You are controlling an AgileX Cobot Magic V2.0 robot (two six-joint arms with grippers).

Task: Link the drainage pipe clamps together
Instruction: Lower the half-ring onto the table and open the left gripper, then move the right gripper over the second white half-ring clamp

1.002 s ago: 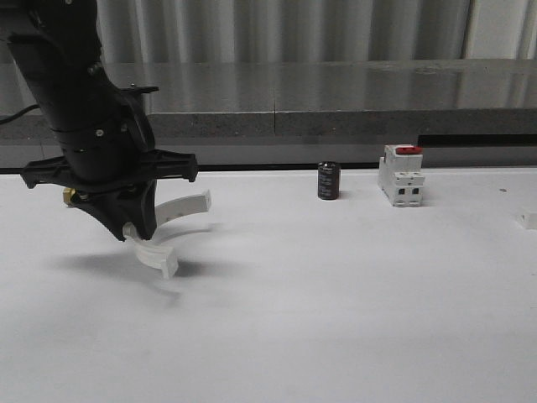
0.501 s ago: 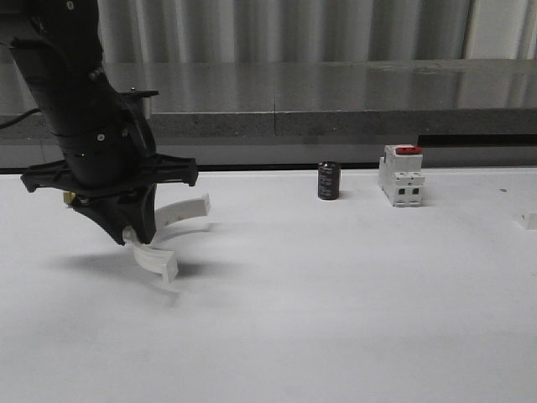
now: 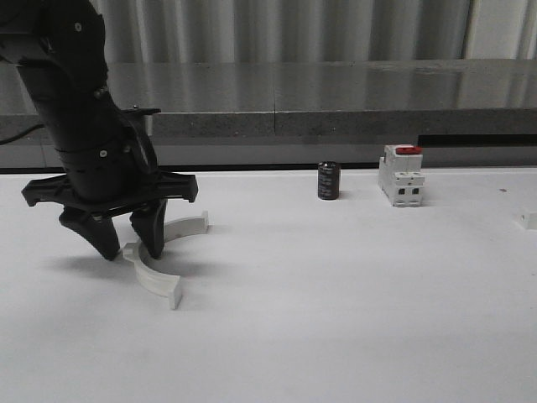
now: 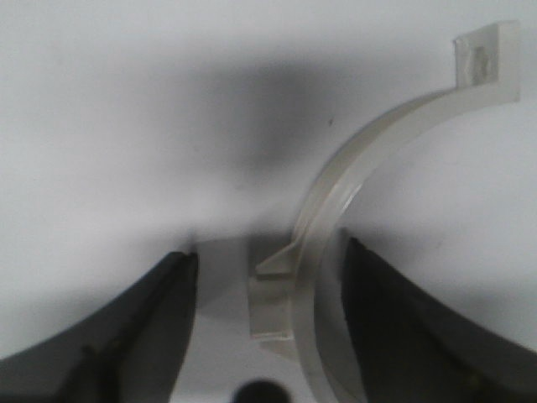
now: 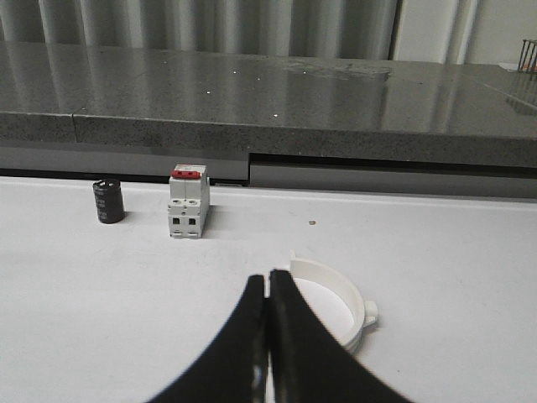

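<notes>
In front, our left gripper (image 3: 130,245) stands open over a clamp (image 3: 153,275) on the table. The left wrist shows its fingers (image 4: 155,323) spread around the band (image 4: 336,210); we should center before squeezing. The right gripper (image 5: 268,290) is pressed together near another clamp (image 5: 336,294).

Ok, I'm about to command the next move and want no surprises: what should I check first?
1. Left gripper open: ok.
2. First clamp half lying on the table between its jaws: ok, though off-centre.
3. Right gripper open for a grasp: not ok, shut and empty.
4. Second clamp half lying free on the table: ok.
5. Halves joined: not ok, far apart.
</notes>
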